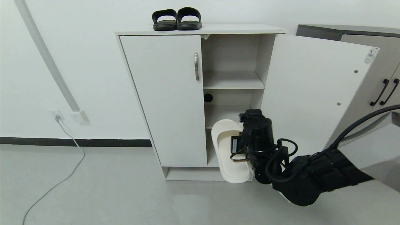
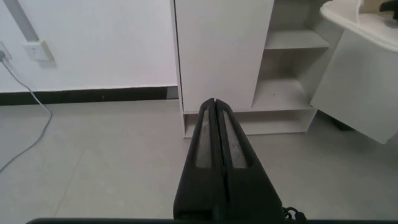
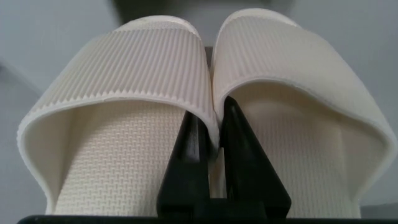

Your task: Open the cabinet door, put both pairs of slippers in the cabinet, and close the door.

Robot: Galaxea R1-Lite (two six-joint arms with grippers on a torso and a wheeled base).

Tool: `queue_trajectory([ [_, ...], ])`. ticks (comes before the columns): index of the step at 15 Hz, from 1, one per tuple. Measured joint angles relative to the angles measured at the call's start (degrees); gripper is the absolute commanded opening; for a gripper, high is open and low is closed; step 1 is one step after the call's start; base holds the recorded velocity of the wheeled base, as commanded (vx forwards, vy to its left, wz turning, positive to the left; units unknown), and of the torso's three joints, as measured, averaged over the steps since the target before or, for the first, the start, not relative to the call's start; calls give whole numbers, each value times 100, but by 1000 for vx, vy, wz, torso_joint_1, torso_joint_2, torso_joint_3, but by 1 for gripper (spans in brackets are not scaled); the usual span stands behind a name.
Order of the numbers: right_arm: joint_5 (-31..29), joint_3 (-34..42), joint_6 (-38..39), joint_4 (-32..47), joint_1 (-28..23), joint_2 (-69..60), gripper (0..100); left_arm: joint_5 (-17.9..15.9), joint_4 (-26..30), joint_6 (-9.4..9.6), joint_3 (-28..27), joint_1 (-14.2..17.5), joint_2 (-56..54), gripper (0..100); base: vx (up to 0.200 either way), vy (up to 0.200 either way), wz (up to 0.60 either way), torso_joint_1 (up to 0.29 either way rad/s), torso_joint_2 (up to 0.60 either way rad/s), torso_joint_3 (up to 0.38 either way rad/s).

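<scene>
A white cabinet (image 1: 243, 29) stands against the wall with its right door (image 1: 312, 90) swung open and its left door (image 1: 165, 100) closed. On its top sits a pair of black slippers (image 1: 177, 19). My right gripper (image 1: 240, 150) is shut on a pair of white slippers (image 1: 229, 153), held on edge just in front of the lower compartment. In the right wrist view the gripper (image 3: 211, 127) pinches the two inner strap edges of the white slippers (image 3: 124, 81) together. My left gripper (image 2: 214, 109) is shut on nothing, well above the floor and facing the cabinet (image 2: 217, 50).
A grey cabinet (image 1: 375, 62) stands behind the open door on the right. A wall outlet (image 1: 57, 116) and a trailing cable (image 1: 62, 175) are at the left. The shelves (image 1: 232, 82) behind the open door are bare, and the floor in front is free.
</scene>
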Motion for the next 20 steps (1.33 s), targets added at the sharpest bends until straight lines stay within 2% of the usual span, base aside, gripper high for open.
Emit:
queue_trajectory([
  [5, 27, -94, 0, -28, 171, 244, 0, -2, 0, 0, 0, 5, 0, 0, 0, 0, 0, 0, 0, 0],
  [15, -77, -317, 22, -20, 55, 758, 0, -2, 0, 2, 0, 5, 7, 0, 0, 0, 0, 0, 0, 0],
  [20, -77, -432, 15, 2, -52, 926, 0, -2, 0, 2, 0, 5, 9, 0, 0, 0, 0, 3, 3, -163],
])
